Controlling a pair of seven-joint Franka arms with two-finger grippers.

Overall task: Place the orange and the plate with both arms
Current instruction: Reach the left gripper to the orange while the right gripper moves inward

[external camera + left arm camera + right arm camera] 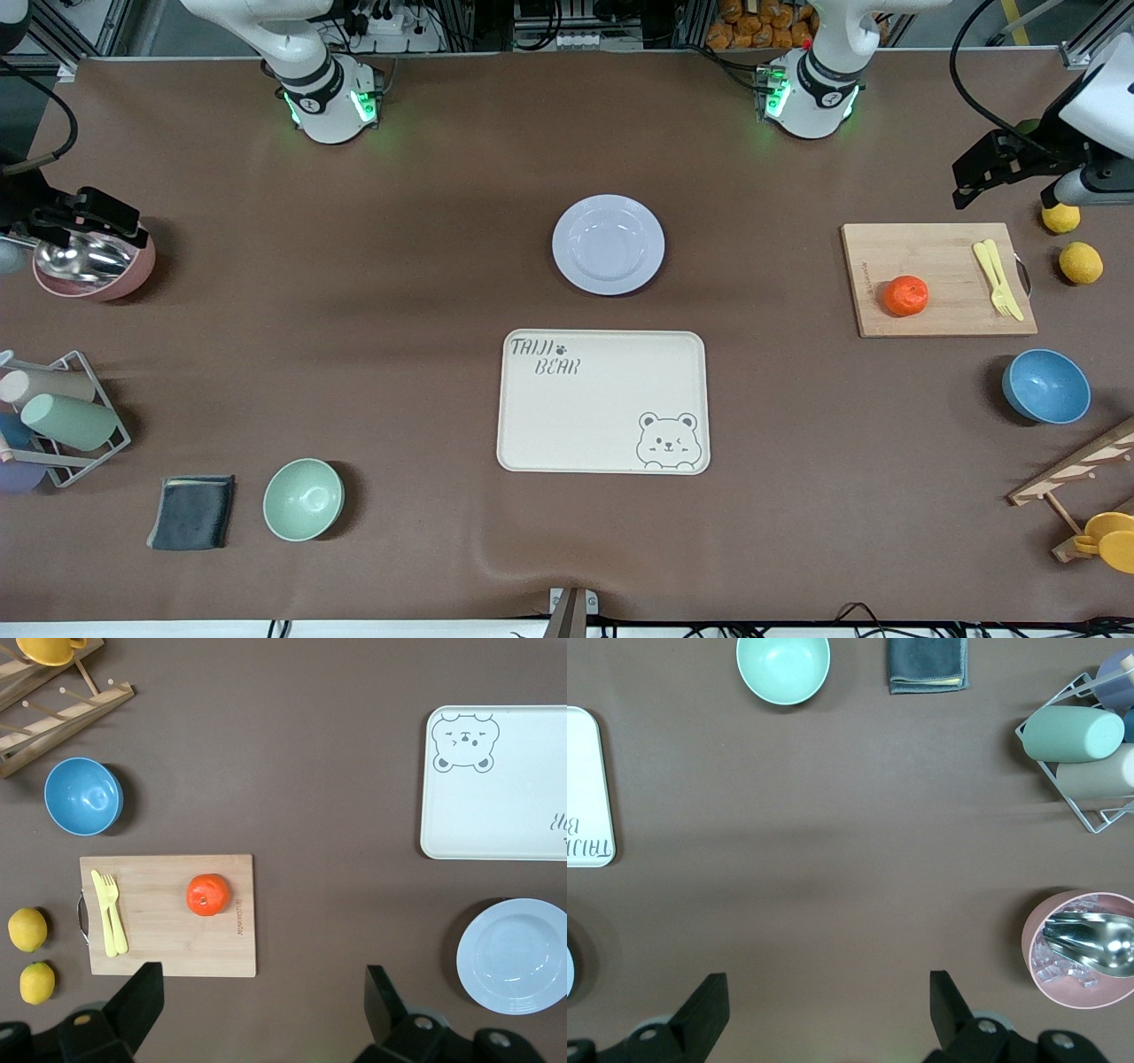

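The orange [905,295] sits on a wooden cutting board [939,306] at the left arm's end of the table; it also shows in the left wrist view [208,895]. The plate [608,244] lies empty mid-table, farther from the front camera than the bear-print tray [602,416], and shows in the left wrist view [514,955]. My left gripper [983,173] hangs open and empty over the mat beside the board's edge nearest the bases [263,992]. My right gripper [97,217] hangs open and empty beside the pink bowl [133,270], in its own view [828,997].
A yellow fork [998,277] lies on the board. Two lemons [1081,262] and a blue bowl [1045,385] are near it. A wooden rack with a yellow cup [1094,523], a green bowl [303,499], a dark cloth [192,511] and a wire rack of cups [58,416] stand nearer the camera.
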